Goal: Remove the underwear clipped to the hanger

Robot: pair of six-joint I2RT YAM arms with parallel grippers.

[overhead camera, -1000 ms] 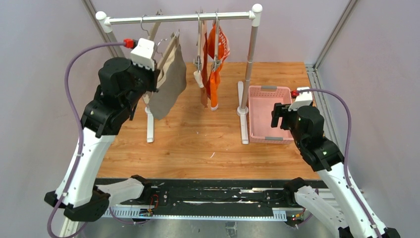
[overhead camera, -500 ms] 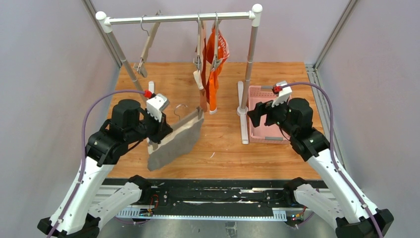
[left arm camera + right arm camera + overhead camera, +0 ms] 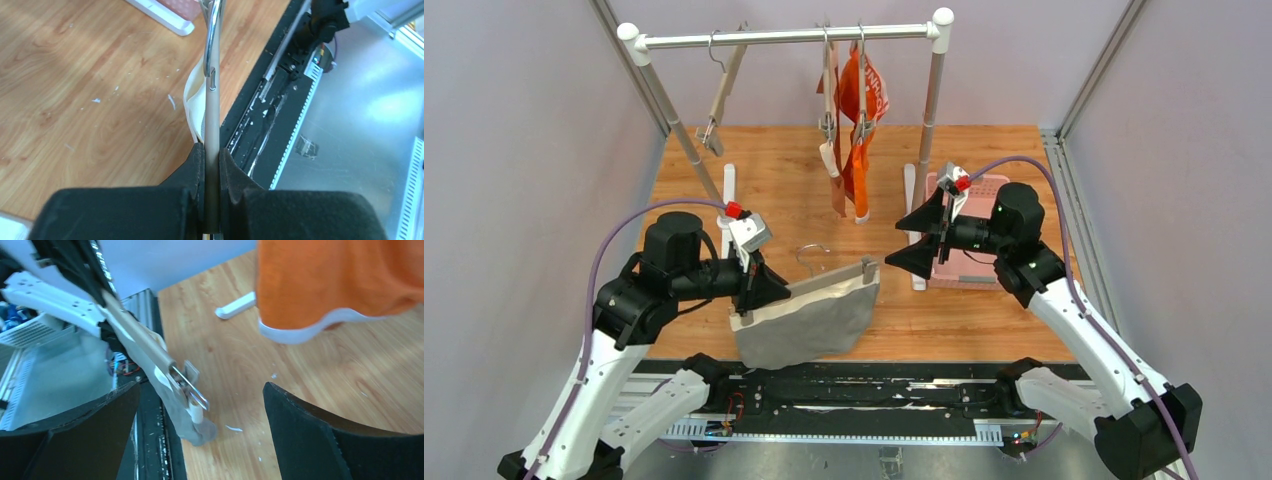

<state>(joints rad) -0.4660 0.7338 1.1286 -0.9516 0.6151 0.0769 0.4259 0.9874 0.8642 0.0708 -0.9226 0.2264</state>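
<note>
My left gripper (image 3: 767, 290) is shut on one end of a wooden hanger (image 3: 819, 283), high over the table's near edge. The grey-beige underwear (image 3: 809, 325) with a cream waistband hangs clipped from it. In the left wrist view the hanger bar (image 3: 213, 120) is pinched between my left gripper's (image 3: 212, 152) jaws. My right gripper (image 3: 902, 243) stands wide open just right of the hanger's free end. In the right wrist view the end clip (image 3: 190, 384) lies between my right gripper's (image 3: 201, 387) jaws, untouched. Orange underwear (image 3: 866, 105) and rust-brown underwear (image 3: 836, 190) hang on the rack.
The clothes rack's rail (image 3: 789, 37) spans the back, with a bare hanger (image 3: 719, 100) at its left. Its white feet (image 3: 728, 190) and right post (image 3: 929, 110) stand on the wooden table. A pink basket (image 3: 984, 185) sits right of the post, partly behind my right arm.
My left gripper has brought the hanger with the grey-beige underwear off the rail and down toward the near edge. My right gripper swung left to the hanger's free end and opened fully.
</note>
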